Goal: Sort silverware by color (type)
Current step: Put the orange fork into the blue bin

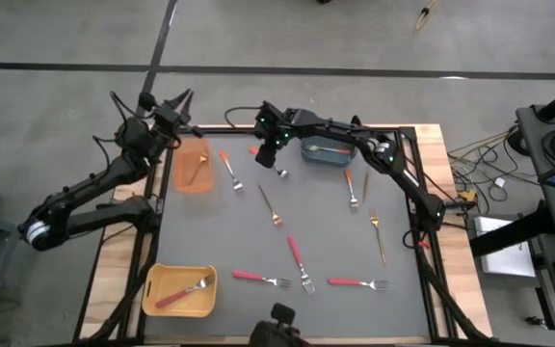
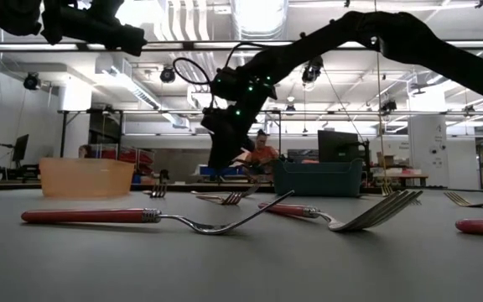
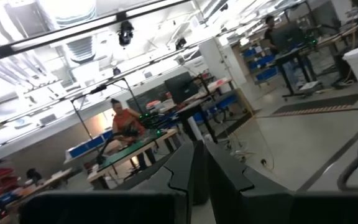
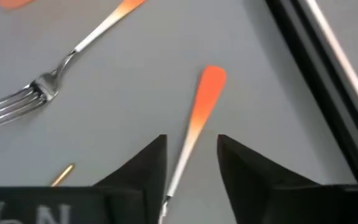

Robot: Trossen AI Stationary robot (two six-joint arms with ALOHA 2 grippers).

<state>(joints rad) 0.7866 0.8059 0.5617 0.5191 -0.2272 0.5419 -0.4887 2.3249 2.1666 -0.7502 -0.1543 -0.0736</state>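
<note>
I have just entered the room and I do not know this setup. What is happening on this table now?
A two-armed robot is sorting forks into bins. The right gripper is open at the table's far side, its fingers on either side of an orange-handled fork, between the orange bin and the blue-grey bin. The left gripper waits shut, raised beside the orange bin. The yellow bin holds one red-handled fork; other forks lie scattered on the mat.

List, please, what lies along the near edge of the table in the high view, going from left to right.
Yellow bin holding a red-handled fork → red-handled fork → red-handled fork lying at a slant → red-handled fork.
</note>
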